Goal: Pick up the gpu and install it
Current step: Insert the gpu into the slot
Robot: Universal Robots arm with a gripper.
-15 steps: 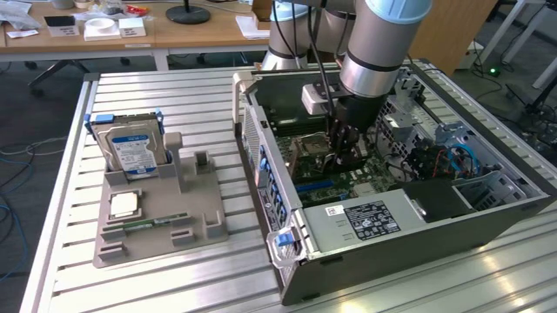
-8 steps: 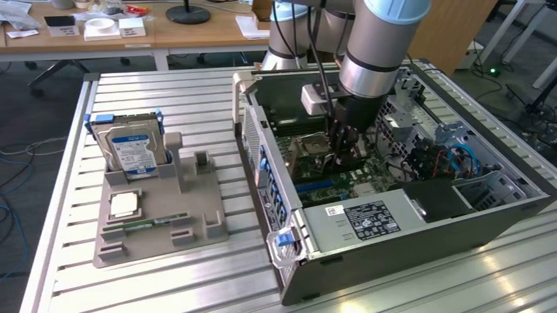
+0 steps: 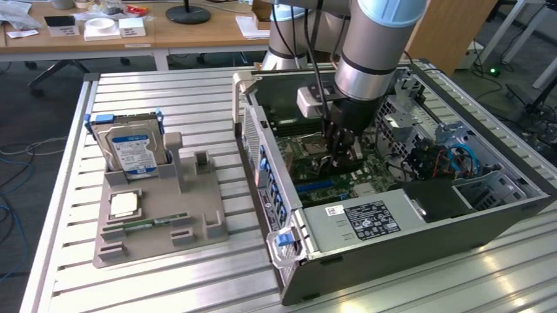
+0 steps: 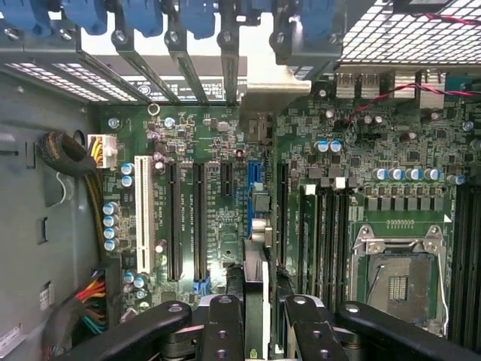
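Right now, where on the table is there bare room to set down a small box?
Free: table slats beyond the hard drive, and between the grey holder and the near edge. Crowded: inside the computer case, around the hand.

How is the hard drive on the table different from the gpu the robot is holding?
The hard drive stands in the gray holder outside the computer case. The gpu is inside the case, clamped in the gripper over the motherboard. The hard drive is a thick block with a blue-and-white label, while the gpu is a thin card, seen edge-on. Both stand on edge.
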